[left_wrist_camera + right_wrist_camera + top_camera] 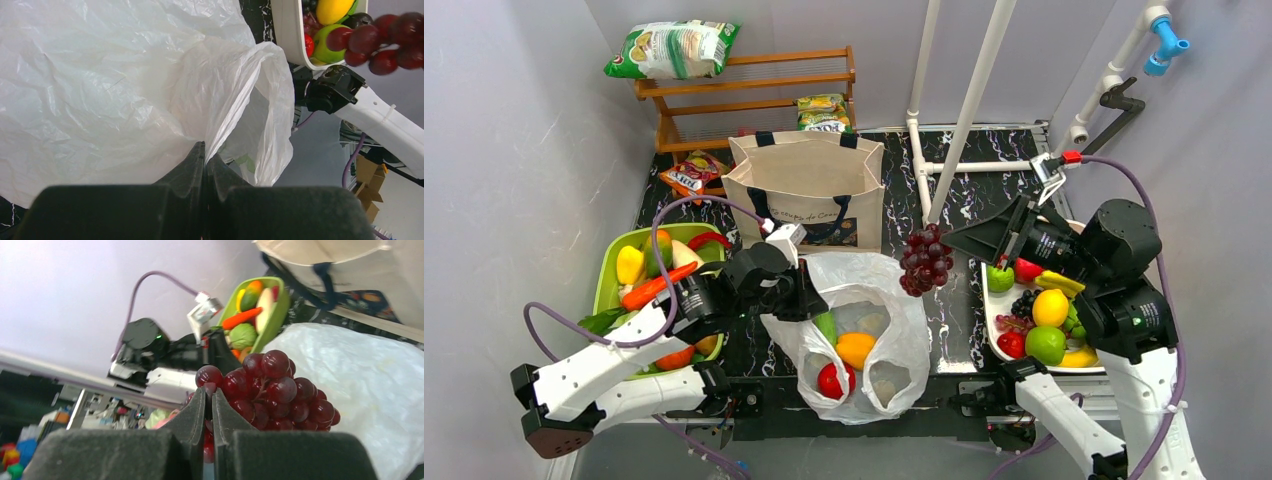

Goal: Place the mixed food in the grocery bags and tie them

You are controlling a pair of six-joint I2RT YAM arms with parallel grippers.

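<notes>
A thin white plastic bag (894, 300) lies open at the table's near middle, with a red tomato (831, 380), an orange fruit (856, 348) and something green (826, 325) inside. My left gripper (809, 300) is shut on the bag's left rim; in the left wrist view its tips (206, 152) pinch the film (125, 90). My right gripper (952, 240) hangs above the bag's right edge, shut on a bunch of red grapes (927, 258). The right wrist view shows the grapes (280, 390) clamped at my gripper (210, 395). The beige canvas tote (809, 185) stands open behind the bag.
A green tray (609, 275) of vegetables sits at the left, a white tray (990, 320) of fruit at the right. A wooden rack (744, 90) at the back carries snack packets (674, 48); another packet (692, 175) lies below it. White pipes (969, 110) rise to the right of the tote.
</notes>
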